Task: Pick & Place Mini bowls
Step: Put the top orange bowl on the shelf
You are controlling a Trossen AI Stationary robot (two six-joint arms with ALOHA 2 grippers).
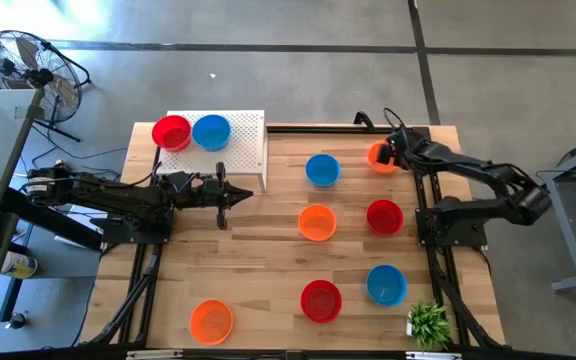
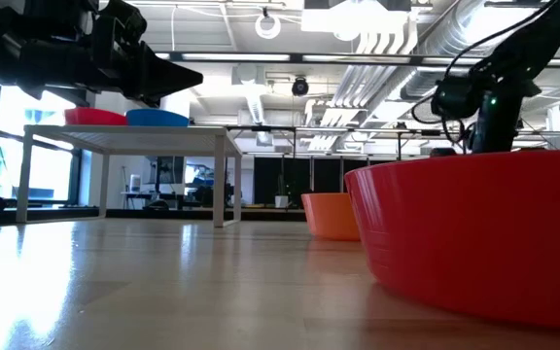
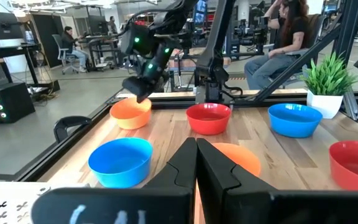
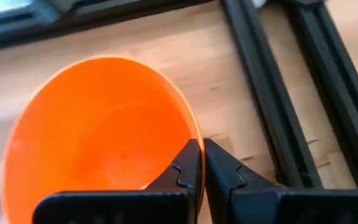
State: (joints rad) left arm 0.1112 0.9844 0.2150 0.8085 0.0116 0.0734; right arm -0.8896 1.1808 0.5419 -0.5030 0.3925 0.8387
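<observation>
Nine mini bowls show in the high view. A red bowl [image 1: 172, 132] and a blue bowl [image 1: 211, 132] sit on the white perforated stand [image 1: 248, 150]. On the wood stand a blue bowl [image 1: 322, 170], an orange bowl [image 1: 317, 222], two red bowls [image 1: 384, 216] [image 1: 321, 300], another blue bowl [image 1: 386, 284] and a near-left orange bowl [image 1: 211, 320]. My right gripper [image 1: 390, 155] is shut on the far orange bowl [image 1: 376, 157]. My left gripper [image 1: 233, 193] is shut and empty, just near of the stand. My right gripper [image 4: 202, 165] pinches the far orange bowl by its rim [image 4: 194, 134], one finger inside the bowl and one outside. The fingers come from above, slanting from the table's right. Whether the bowl's base rests on the wood or is lifted, I cannot tell.
A small green plant [image 1: 428, 322] stands at the near right corner. Black frame rails [image 4: 272, 93] run along the table's far and right edges, close to the held bowl. Free wood lies at the near left. People sit in the room beyond [image 3: 284, 43].
</observation>
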